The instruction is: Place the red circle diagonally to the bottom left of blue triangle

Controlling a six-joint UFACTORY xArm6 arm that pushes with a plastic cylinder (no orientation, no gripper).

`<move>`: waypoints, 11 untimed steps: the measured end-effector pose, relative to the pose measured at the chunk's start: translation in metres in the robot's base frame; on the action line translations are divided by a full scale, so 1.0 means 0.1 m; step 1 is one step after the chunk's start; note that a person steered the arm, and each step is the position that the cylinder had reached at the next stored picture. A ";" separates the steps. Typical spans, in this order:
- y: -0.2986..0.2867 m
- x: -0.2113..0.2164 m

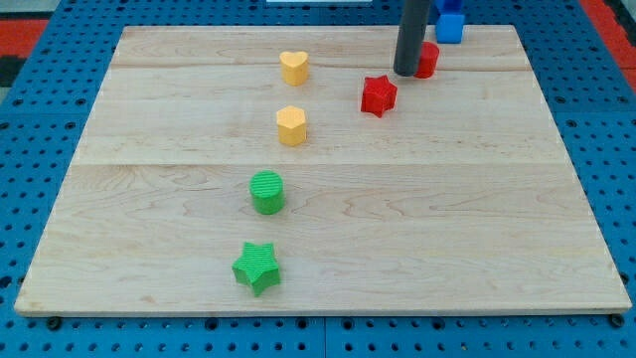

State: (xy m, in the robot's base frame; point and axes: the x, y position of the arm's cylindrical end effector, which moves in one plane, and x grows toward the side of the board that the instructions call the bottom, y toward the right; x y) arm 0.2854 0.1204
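Pale wooden bench (328, 239) on blue pegboard carries everything. I have no jaws, only my tip (406, 73), touching the small red plastic circle (427, 59) on its left side. That circle already sits just below-left of the partly hidden blue block (450, 27), presumably the triangle; little remains, I judge.

The surface (497, 199) lies open across the lower part of its right half and along the view's bottom right. A loose column blocks the middle-left: yellow heart (293, 67), yellow hexagon (291, 126), green cylinder (266, 192), green star (258, 267). At the view's top right, my tip (407, 73) touches the red circle (427, 60), with the red star (378, 95) just below-left and the blue cube (450, 27) crowding the edge.
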 end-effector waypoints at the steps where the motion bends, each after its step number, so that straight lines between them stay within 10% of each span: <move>1: 0.25 0.00; 5: 1.08 -0.32; 8: 0.47 -0.40; 11: 1.40 0.09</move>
